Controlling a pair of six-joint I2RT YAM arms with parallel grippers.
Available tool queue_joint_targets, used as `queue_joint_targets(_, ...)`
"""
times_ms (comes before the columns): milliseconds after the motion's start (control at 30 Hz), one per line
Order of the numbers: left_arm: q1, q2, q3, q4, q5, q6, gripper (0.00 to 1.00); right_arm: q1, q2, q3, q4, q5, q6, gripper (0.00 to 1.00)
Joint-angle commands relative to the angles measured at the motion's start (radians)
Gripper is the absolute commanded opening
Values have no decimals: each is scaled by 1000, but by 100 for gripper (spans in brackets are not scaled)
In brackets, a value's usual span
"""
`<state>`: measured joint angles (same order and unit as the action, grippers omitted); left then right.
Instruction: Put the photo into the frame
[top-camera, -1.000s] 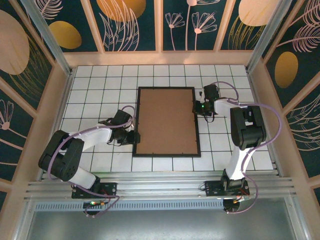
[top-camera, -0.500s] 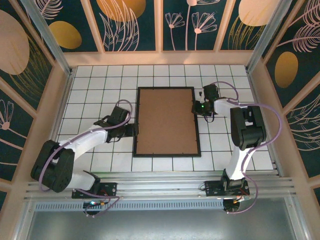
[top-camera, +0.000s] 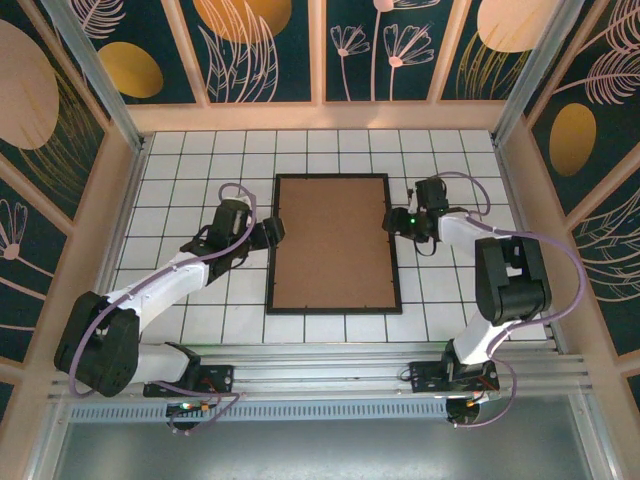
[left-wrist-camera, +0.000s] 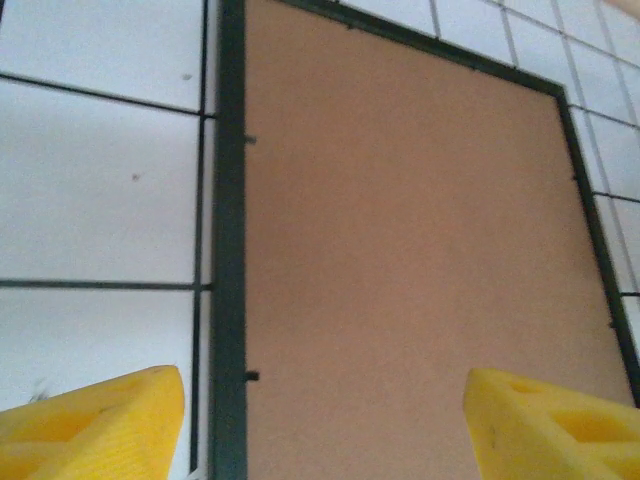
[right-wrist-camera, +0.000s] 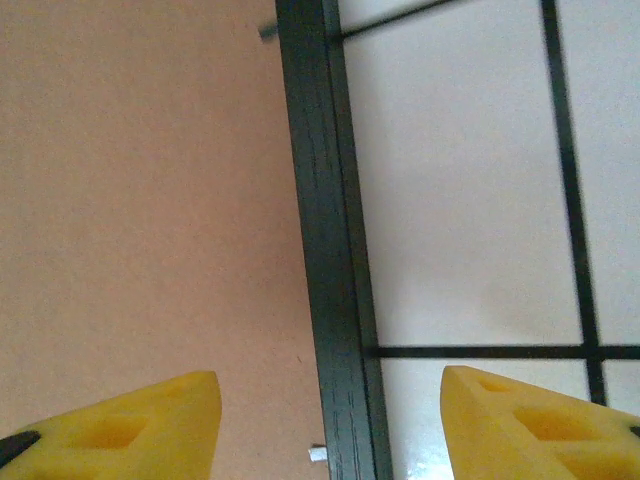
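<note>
The frame (top-camera: 330, 177) lies face down mid-table (top-camera: 180, 170), with the brown backing board (top-camera: 333, 245) filling it. My left claw (top-camera: 272, 232) and right claw (top-camera: 395, 222) flank its side rails, both spread and empty. I judge the photo sits beneath the board.

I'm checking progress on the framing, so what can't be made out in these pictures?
- Top view: whether the photo lies under the backing board; the board covers the frame's opening.
- Left wrist view: the frame's near end, cut off by the bottom edge.
- Right wrist view: the clip by the frame's rail, too blurred to tell its state.
</note>
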<state>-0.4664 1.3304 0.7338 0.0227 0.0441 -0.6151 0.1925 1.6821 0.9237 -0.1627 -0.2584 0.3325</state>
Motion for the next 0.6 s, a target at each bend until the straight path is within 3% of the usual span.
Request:
queue_joint_targets(0,5,-4,9,97,29,-24,78,17,29,-21,39,-42,34,60)
queue_joint_targets(133,5,-16,6,121,41,-11,83,46,60,-15,86,-102,73,59)
queue_joint_targets(367,-6,37,27,164,127,-17,77,96,168,99,205,-220,161,54)
queue_joint_targets(567,-117,89,37,250,166,68,76,94,265,278,216,-283,186,53)
